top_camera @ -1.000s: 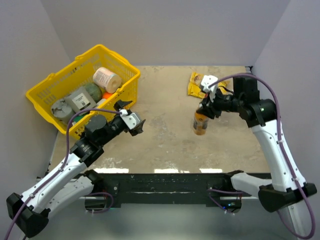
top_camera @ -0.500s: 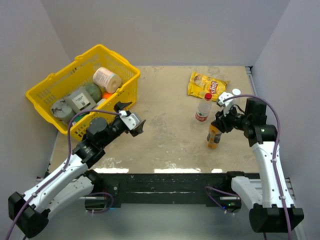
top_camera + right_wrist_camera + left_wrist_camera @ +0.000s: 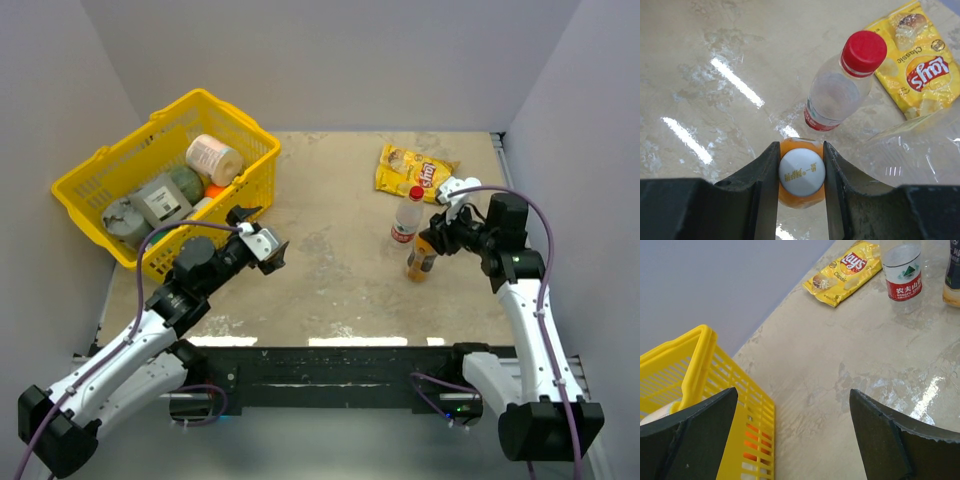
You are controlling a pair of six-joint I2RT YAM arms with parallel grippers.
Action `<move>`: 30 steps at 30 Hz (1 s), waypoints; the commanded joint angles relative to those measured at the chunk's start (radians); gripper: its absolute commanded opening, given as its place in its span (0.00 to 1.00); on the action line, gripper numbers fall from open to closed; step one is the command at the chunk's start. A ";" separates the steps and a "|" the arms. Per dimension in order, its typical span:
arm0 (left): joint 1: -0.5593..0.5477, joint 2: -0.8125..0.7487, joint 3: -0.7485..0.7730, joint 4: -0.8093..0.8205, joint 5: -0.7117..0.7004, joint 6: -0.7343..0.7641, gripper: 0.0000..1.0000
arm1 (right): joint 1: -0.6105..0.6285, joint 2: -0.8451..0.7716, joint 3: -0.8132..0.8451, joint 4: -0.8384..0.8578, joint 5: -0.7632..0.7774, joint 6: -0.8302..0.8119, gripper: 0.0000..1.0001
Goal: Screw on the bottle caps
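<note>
The right gripper (image 3: 801,155) pinches a small round white plastic cap (image 3: 801,172) between its dark fingers. The cap sits on the neck of an orange drink bottle (image 3: 419,264) on the right side of the beige table (image 3: 330,260), just beside a clear plastic water bottle (image 3: 832,97) that already wears a red screw cap (image 3: 863,51). A yellow crisp bag (image 3: 920,70) lies behind them. The left gripper (image 3: 262,232) hangs spread wide and holding nothing, near the yellow plastic basket (image 3: 702,350) and well apart from both bottles. The main risk is that nothing steadies the orange bottle's body, so twisting the cap would likely spin the whole bottle rather than tighten the thread. The bottle looks slightly tilted from above, so a cap pressed down askew could cross-thread or pop free. A sideways swing could also topple the water bottle beside it.
</note>
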 commanded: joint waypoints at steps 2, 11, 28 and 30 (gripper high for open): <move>0.012 0.013 0.010 0.054 -0.010 0.010 0.99 | -0.003 -0.024 -0.059 0.072 0.010 0.024 0.00; 0.018 0.022 0.018 0.050 0.000 0.018 0.99 | -0.005 -0.034 -0.099 0.102 0.056 0.053 0.46; 0.018 0.025 -0.003 0.073 0.034 0.001 0.99 | -0.003 -0.076 0.106 -0.041 0.051 0.067 0.99; 0.018 0.022 -0.006 0.071 0.039 0.002 0.99 | -0.005 -0.065 0.192 -0.078 0.034 0.067 0.99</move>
